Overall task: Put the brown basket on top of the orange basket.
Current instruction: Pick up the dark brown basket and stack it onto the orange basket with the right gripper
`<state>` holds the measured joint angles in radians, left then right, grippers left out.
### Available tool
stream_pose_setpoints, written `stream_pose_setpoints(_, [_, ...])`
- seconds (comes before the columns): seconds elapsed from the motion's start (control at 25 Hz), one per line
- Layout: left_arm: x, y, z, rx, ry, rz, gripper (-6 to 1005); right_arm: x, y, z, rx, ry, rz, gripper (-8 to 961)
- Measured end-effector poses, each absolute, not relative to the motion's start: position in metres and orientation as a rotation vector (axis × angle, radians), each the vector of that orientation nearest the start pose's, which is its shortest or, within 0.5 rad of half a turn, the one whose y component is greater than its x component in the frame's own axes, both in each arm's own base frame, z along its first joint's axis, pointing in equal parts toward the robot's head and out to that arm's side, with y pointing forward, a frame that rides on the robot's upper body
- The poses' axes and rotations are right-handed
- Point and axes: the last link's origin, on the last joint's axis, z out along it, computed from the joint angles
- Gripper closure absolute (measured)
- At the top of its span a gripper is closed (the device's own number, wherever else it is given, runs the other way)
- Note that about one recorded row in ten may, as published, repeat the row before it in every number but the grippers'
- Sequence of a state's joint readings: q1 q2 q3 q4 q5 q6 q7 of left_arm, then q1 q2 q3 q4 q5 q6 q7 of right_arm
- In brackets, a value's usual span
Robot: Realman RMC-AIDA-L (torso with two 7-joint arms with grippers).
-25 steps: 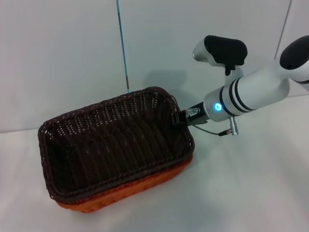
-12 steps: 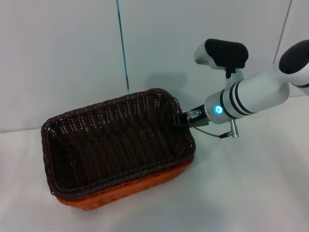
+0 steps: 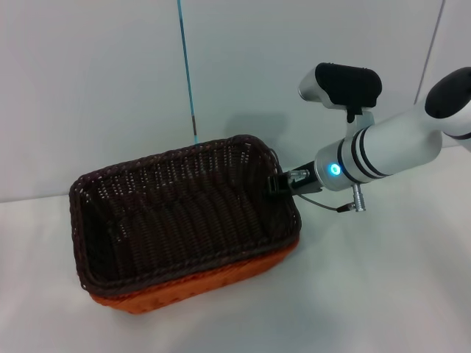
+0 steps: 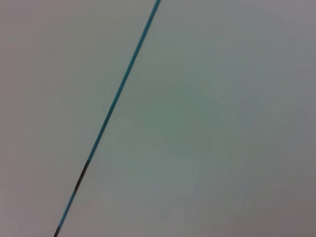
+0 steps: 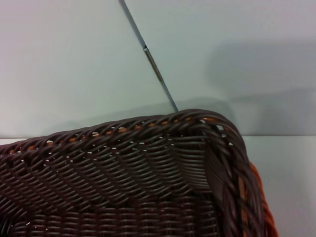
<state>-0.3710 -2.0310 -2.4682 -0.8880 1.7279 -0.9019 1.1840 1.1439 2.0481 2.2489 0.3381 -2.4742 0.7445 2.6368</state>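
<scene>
The brown basket [image 3: 184, 209] sits nested in the orange basket [image 3: 199, 283] on the white tabletop [image 3: 383, 294], with only a band of orange showing below its near and right sides. In the right wrist view a sliver of orange rim [image 5: 259, 197] peeks past the brown corner [image 5: 217, 148], so the two are not quite square to each other.

The right gripper [image 3: 278, 182] is at the brown basket's right end, and its dark fingers [image 3: 274, 182] appear pinched on the braided rim there. The left gripper appears in no view; its wrist camera faces only a pale wall with a blue line [image 4: 113, 106].

The stacking looks all but done, and the risk lies in the letting go. If the fingers open only partly, or catch in the open weave, pulling back could drag the brown basket up or sideways out of its seat. If that end is not fully settled, it may drop on release, jolt the pair or leave the brown basket sitting crooked. A sideways pull could also slide both light baskets across the smooth tabletop.
</scene>
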Motion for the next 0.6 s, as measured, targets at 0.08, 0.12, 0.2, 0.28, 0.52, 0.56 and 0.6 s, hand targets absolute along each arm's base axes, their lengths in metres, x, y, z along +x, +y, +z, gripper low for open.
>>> stream_pose_setpoints(0.08, [-0.3440,0.3754,0.1293,-1.647,-1.186,-0.776,144,0.1504,0.4840,-0.0490,1.726,2.649,0.924,770])
stream_pose_setpoints(0.12, [-0.3440,0.3754,0.1293,-1.647,-1.186,-0.776,144,0.1504,0.4841,-0.0489,1.727,2.649,0.925,769])
stream_pose_setpoints(0.2, [-0.3438,0.3756,0.1293,-1.647,-1.186,-0.776,144,0.1503,0.4842,-0.0488,1.728,2.650,0.926,767])
stream_pose_setpoints(0.28, [-0.3435,0.3758,0.1293,-1.648,-1.185,-0.776,144,0.1503,0.4845,-0.0486,1.730,2.649,0.930,766])
stream_pose_setpoints(0.52, [-0.3433,0.3760,0.1293,-1.648,-1.185,-0.777,145,0.1495,0.4844,-0.0489,1.740,2.647,0.924,572])
stream_pose_setpoints(0.56, [-0.3434,0.3759,0.1294,-1.647,-1.186,-0.777,145,0.1494,0.4842,-0.0490,1.743,2.646,0.922,547])
stream_pose_setpoints(0.6, [-0.3435,0.3759,0.1295,-1.647,-1.186,-0.777,145,0.1493,0.4841,-0.0489,1.746,2.645,0.919,522])
